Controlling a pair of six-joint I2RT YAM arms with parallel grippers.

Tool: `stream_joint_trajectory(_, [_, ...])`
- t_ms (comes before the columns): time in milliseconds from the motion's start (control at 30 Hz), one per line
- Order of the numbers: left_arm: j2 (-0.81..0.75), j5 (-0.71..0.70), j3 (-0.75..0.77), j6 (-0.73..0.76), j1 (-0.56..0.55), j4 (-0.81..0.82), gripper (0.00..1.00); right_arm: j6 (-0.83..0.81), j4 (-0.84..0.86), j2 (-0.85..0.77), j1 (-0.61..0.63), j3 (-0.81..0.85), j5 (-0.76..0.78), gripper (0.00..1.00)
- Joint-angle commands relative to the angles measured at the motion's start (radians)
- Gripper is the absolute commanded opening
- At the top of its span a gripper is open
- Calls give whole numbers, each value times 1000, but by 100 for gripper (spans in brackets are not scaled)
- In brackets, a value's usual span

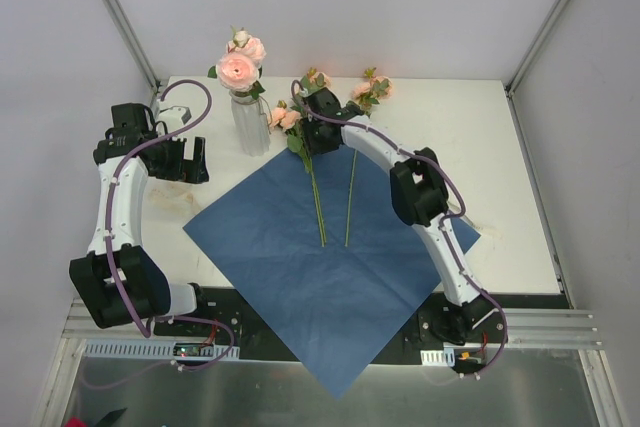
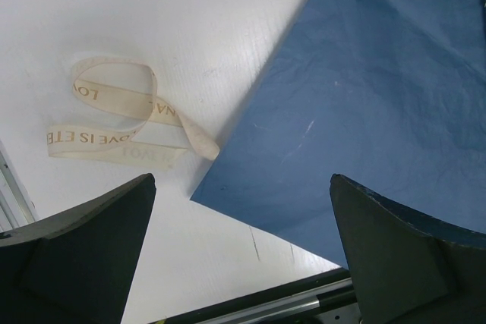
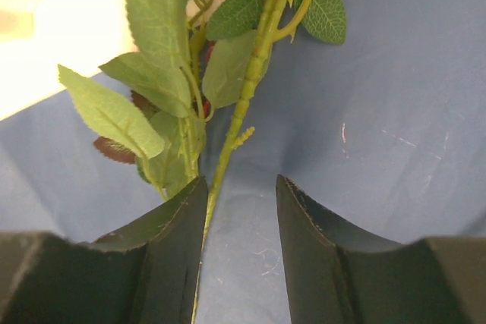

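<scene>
Right pincer (image 3: 239, 187): released, set astride rose stem (image 3: 250, 85).
Stem axis: laid straight ahead between the jaws.
Left pincer (image 2: 241, 184): released, held over ribbon (image 2: 121, 123), well apart.

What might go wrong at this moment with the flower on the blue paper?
The stem sits off centre between the fingers of the right end effector, so closing may push it aside. Leaves beside one finger may get pinched. The vase stands close by; lifting the stem could perhaps knock it.
</scene>
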Motion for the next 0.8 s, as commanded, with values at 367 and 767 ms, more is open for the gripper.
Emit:
stream_joint_trajectory(367, [14, 2, 27, 30, 9, 14, 99, 59, -52, -3, 20, 20, 140, 13])
stream_joint_trajectory(767, [-18, -11, 1, 56, 12, 20, 99, 76, 42, -225, 45, -276, 239, 1])
